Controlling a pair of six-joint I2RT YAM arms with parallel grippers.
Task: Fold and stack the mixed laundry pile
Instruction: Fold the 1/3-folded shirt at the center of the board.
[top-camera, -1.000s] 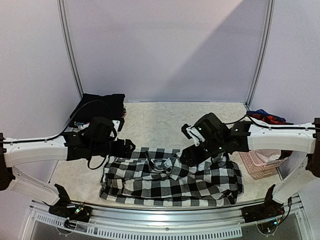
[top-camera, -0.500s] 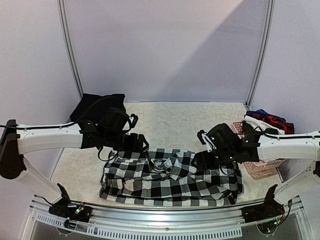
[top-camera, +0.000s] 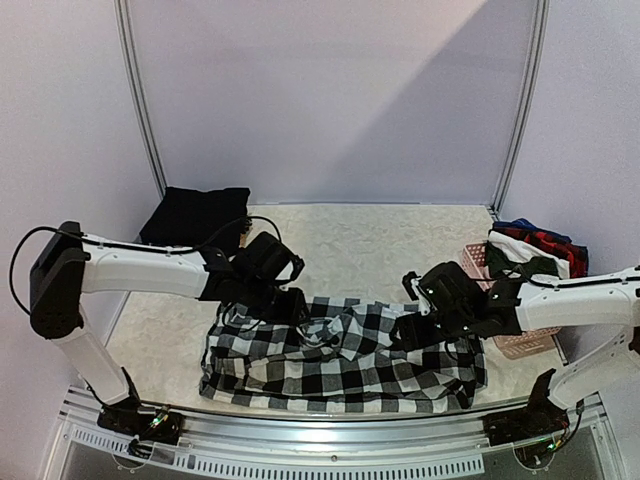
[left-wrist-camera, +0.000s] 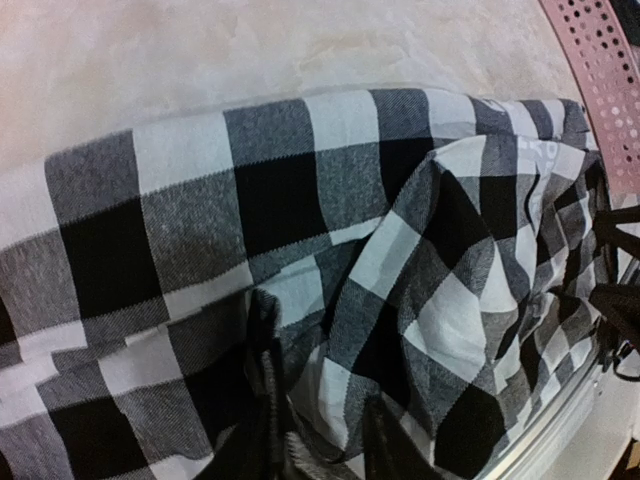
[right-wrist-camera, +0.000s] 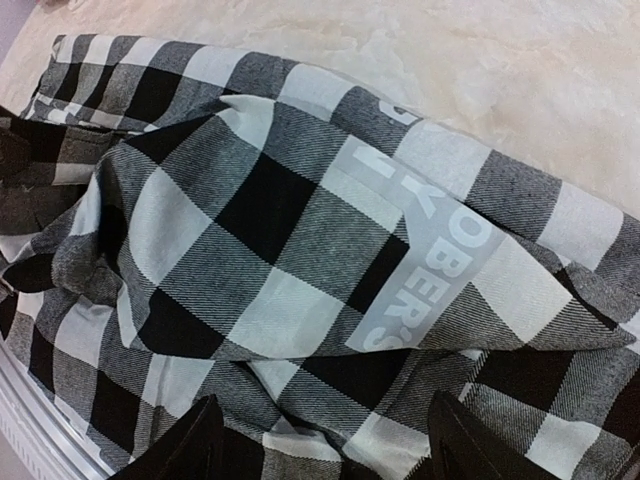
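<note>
Gripping end, left: the left gripper (left-wrist-camera: 325, 425) is sitting low on the checked cloth (left-wrist-camera: 300, 200) with its jaws narrow and a raised fold lying between them. Whether that fold is truly clamped I cannot tell.
Gripping end, right: the right gripper (right-wrist-camera: 330, 450) is standing wide, its jaws spread over a crumpled part of the cloth below a grey printed band (right-wrist-camera: 420, 250), and it is holding nothing.
Cloth: it is lying bunched across the lower middle of the top view. Its upper edge is fairly straight and its lower edge is running along the front of the table (top-camera: 350, 235).
Step in hand: by my reading, the arms are taking hold of the upper edge at two spots to spread the cloth flat before folding.
Doing it well, left: it should be catching only the top layer at the edge. If it is biting the thick wad beneath, the whole heap will be lifting together.
Doing it well, right: it should be settling on an edge or corner at centre right, level with the left one, so the pull is going evenly.
Watching for: the pink basket (top-camera: 522, 340) at the right edge is sitting close to the right arm, and a wide sweep could be knocking it.
Stack spot: a folded black cloth (top-camera: 195, 210) is lying at the upper left of the table, which is looking like a likely place for the finished piece.
</note>
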